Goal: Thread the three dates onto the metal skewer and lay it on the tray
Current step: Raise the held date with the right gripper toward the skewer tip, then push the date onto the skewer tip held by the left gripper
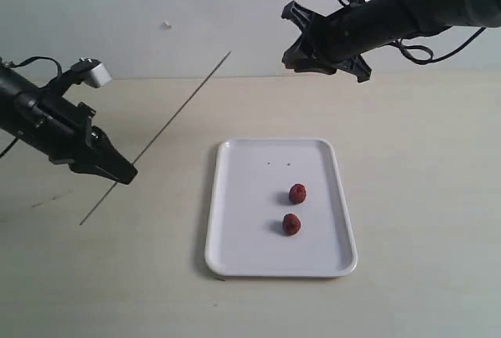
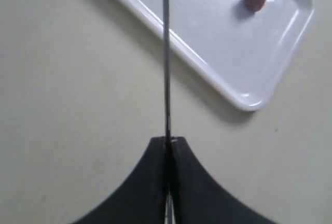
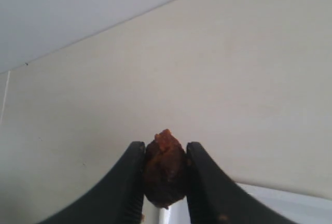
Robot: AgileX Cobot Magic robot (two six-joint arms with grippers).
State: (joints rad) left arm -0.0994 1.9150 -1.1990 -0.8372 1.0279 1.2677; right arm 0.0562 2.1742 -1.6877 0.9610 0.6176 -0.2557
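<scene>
The left gripper [image 1: 125, 172] is clenched on the thin metal skewer [image 1: 182, 107], which slants from near left to far right, left of the tray [image 1: 243, 232]. The right gripper [image 3: 165, 149], raised beyond the tray's far edge, grasps the held date [image 3: 165, 175], which cannot be made out in the exterior view. The far date [image 1: 297, 193] and near date [image 1: 291, 224] lie close together on the tray, right of centre.

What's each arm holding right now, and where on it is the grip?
The left tool pinches the metal skewer toward one end, with most of the rod sticking out ahead. The right tool clamps one date across its middle.
</scene>
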